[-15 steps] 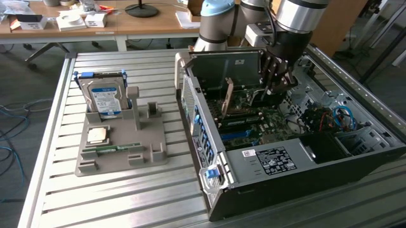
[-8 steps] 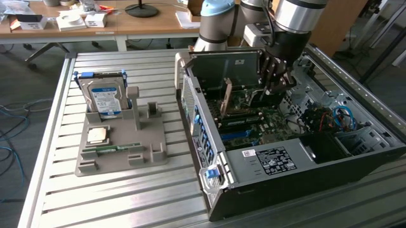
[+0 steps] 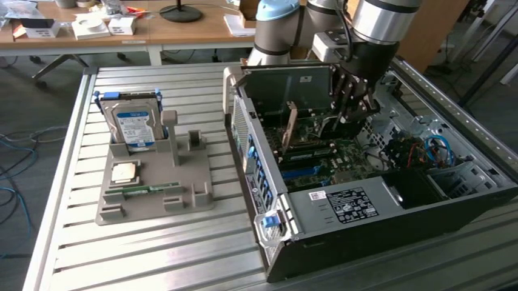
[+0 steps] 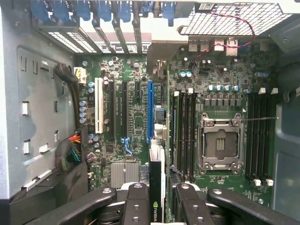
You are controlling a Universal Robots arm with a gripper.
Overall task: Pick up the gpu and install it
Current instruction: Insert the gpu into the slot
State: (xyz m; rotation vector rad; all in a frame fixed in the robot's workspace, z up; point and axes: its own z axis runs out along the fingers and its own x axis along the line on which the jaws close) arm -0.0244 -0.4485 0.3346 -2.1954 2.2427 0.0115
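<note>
My gripper (image 3: 350, 115) reaches down into the open computer case (image 3: 421, 200), over the green motherboard (image 3: 324, 157). In the wrist view the gripper (image 4: 158, 208) is shut on the gpu (image 4: 156, 183), a thin dark card seen edge-on with a green logo between the black fingers (image 4: 137, 206). The card hangs over the board, lined up along the long blue slot (image 4: 150, 110) and close beside it. I cannot tell whether its edge touches the slot.
The empty processor socket (image 4: 221, 143) and black memory slots (image 4: 185, 131) lie beside the blue slot, with a cable bundle (image 4: 70, 150) at the case wall. Outside the case, a grey holder (image 3: 154, 188) carries a silver hard drive (image 3: 133, 127), a processor chip (image 3: 124, 173) and a memory stick (image 3: 150, 189).
</note>
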